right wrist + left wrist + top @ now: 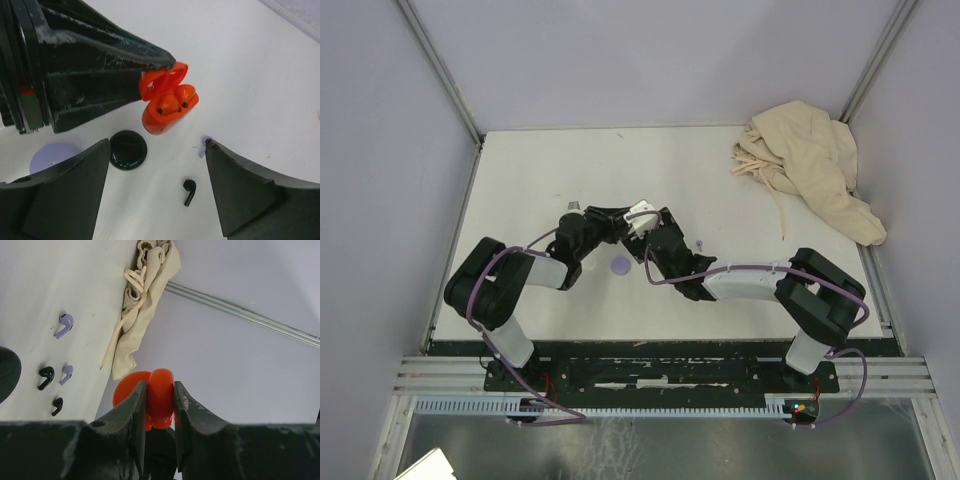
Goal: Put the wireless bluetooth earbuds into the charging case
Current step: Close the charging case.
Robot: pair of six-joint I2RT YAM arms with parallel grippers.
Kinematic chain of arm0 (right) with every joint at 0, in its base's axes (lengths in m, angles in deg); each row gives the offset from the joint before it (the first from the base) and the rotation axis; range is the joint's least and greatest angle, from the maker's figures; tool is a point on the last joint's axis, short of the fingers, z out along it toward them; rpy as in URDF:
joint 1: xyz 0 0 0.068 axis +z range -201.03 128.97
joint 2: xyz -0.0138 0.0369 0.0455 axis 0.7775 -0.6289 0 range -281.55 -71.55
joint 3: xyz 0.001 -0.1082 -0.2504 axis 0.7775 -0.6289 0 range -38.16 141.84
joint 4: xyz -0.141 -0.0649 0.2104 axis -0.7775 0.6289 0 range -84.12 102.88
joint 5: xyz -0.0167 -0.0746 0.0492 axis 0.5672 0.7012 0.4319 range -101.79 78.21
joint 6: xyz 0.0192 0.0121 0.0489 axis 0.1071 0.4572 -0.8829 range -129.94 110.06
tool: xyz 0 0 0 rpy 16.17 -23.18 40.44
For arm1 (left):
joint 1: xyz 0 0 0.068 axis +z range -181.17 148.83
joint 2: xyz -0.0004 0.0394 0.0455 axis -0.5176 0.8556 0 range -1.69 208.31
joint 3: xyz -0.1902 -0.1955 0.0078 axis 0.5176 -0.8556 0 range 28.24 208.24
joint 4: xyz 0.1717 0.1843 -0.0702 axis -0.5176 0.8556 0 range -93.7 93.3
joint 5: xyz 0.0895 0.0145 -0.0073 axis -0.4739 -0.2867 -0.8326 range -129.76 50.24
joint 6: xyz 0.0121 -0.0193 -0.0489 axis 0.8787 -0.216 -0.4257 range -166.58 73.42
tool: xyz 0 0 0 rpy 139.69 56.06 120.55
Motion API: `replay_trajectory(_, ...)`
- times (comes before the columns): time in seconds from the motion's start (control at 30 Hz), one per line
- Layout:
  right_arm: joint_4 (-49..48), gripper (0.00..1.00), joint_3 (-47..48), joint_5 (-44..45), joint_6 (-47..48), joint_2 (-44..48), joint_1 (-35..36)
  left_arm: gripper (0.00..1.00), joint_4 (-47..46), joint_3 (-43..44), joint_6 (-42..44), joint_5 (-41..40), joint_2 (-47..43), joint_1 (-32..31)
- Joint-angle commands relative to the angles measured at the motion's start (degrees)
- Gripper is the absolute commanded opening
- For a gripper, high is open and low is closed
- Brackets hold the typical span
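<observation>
My left gripper is shut on a red-orange charging case and holds it above the table. In the right wrist view the case has its lid open, and two red earbuds sit in its wells. My right gripper is open and empty, just below the case. A black earbud lies on the table between its fingers. The left wrist view shows two lavender earbuds and two black earbuds loose on the table. In the top view both grippers meet mid-table and hide the case.
A black round disc lies under the case and a lavender disc lies to its left. A crumpled beige cloth is at the back right corner. Grey walls close in the table.
</observation>
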Motion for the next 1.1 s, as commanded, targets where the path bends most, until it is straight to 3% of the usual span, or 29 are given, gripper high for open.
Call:
replay_trajectory(0.0,-5.34,0.85,4.44,2.57,0.99,-2.70,0.27,0.03,-3.43,0.15,-3.39,-0.18,-0.68,-0.47)
replay_trajectory(0.47,-15.16,0.87,4.76,10.00,7.71,-7.49,0.32,0.03,-5.51,-1.94,-3.57,1.22,-0.77,-0.40)
replay_trajectory(1.07,-18.43,0.88,1.15,17.23,15.26,-6.07,0.34,0.03,-7.73,-3.62,-1.71,1.36,1.66,-0.26)
